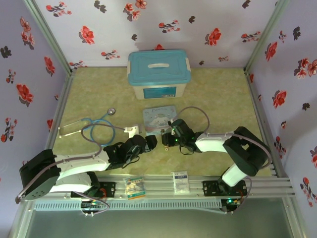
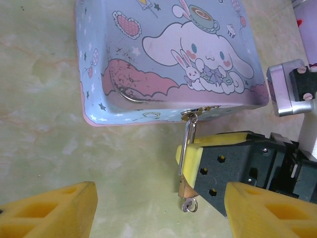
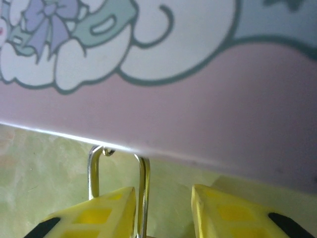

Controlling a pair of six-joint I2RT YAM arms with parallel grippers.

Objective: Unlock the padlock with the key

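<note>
Brass-yellow and very small, the padlock (image 2: 184, 187) hangs from the hasp on the near edge of the cartoon tin (image 2: 163, 59). Its thin silvery shackle (image 3: 143, 183) runs toward the arms and its body lies on the green surface (image 2: 49, 124). At the body's near end sits a tiny silvery bit that I take for the key (image 2: 189, 205); whether it is seated in the keyhole I cannot tell.

The right claw (image 3: 163, 203) lies over the padlock from the right and stands partly open. A clear gap shows between its yellow pads, one leg of the shackle lies in that gap against one pad, and nothing looks pinched. The left claw (image 2: 158, 203) hovers just to the left of the padlock, jaws wide, holding nothing.

Several things could go wrong from here:
- The right claw sits off-centre on the padlock. If it closes there, it may catch only the thin shackle, or push the body sideways so it swings on the hasp.
- The tin looks light, so a sideways push could slide it and carry the padlock away from both claws.
- The left claw's pads are broad beside so small a key, and a slightly misplaced pinch could knock it out or flick it across the surface.
- The two claws work very close together and could bump each other.
</note>
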